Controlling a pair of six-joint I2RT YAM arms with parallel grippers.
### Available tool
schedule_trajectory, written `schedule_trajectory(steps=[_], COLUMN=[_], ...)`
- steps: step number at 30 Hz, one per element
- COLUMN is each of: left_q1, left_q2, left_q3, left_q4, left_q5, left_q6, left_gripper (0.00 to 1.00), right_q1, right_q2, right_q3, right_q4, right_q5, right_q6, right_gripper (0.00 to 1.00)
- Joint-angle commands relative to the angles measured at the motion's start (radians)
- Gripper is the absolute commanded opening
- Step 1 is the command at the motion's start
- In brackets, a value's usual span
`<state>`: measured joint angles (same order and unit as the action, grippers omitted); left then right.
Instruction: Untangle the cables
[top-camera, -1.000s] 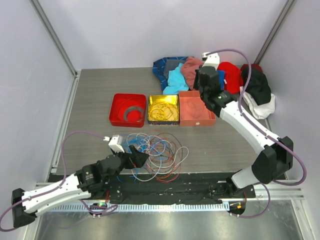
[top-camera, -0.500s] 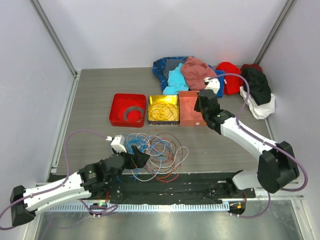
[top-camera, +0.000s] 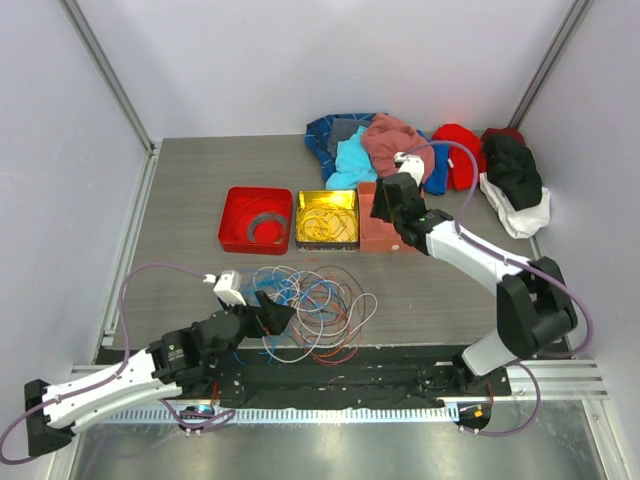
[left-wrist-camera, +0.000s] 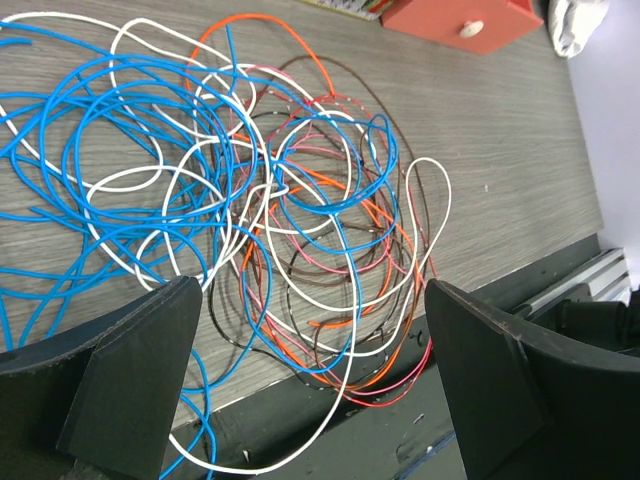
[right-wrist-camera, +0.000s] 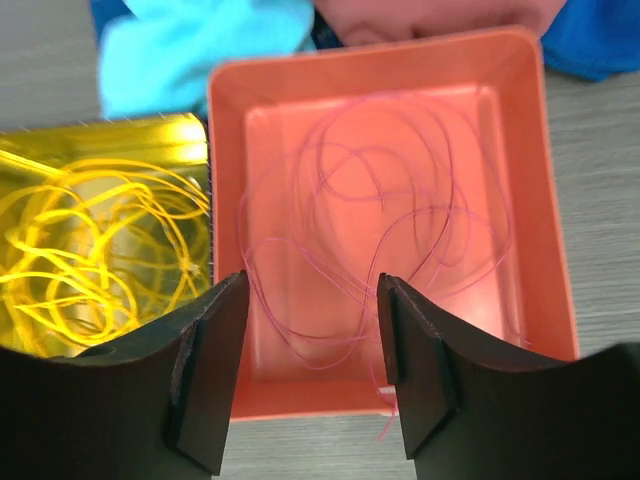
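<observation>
The cables (top-camera: 315, 310) lie as a loose tangle of blue, white, orange, pink and brown loops (left-wrist-camera: 300, 200) on the table near the front rail. My left gripper (top-camera: 272, 316) hovers open at the tangle's near-left side, and the loops show between its fingers (left-wrist-camera: 312, 340) without touching them. My right gripper (top-camera: 386, 203) is open above the salmon tray (top-camera: 412, 243). A thin pink cable (right-wrist-camera: 380, 230) lies coiled in that tray, one end trailing over the near rim. Nothing sits between the right gripper's (right-wrist-camera: 312, 330) fingers.
A yellow tray (top-camera: 326, 245) holds yellow cables (right-wrist-camera: 90, 260). A red tray (top-camera: 228, 215) left of it holds a grey coil. A heap of coloured clothes (top-camera: 400, 140) fills the back right. A black rail (top-camera: 340, 375) runs along the near table edge.
My right arm came down from the clothes heap to above the salmon tray, and its jaws went from shut to open. The left arm barely moved.
</observation>
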<state>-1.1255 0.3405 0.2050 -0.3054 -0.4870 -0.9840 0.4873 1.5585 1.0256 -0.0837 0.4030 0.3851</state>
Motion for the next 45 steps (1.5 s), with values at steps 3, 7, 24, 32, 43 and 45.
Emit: schedule_trajectory(steps=[3, 7, 24, 32, 43, 45], left_q1=[-0.002, -0.002, -0.002, -0.002, -0.002, -0.002], left_q2=[-0.026, 0.015, 0.103, 0.198, 0.302, 0.308], left_q3=[0.005, 0.039, 0.105, 0.114, 0.111, 0.111], left_q4=[-0.02, -0.035, -0.093, -0.037, 0.068, 0.071], left_q5=[-0.064, -0.094, -0.17, -0.151, -0.093, -0.088], left_q6=[0.005, 0.011, -0.042, -0.022, -0.016, -0.015], left_gripper=[1.0, 1.0, 1.0, 1.0, 1.0, 1.0], right_q1=[0.071, 0.146, 0.554, 0.635, 0.812, 0.815], right_q2=[-0.238, -0.345, -0.368, -0.501, -0.44, -0.428], right_q3=[0.019, -0.051, -0.429, -0.539, -0.576, -0.578], right_q4=[-0.03, -0.077, 0.102, 0.036, -0.008, -0.007], right_q5=[0.097, 0.005, -0.049, -0.036, 0.056, 0.072], right_q6=[-0.005, 0.012, 0.218, 0.276, 0.405, 0.409], right_gripper=[0.64, 0.61, 0.49, 0.48, 0.47, 0.47])
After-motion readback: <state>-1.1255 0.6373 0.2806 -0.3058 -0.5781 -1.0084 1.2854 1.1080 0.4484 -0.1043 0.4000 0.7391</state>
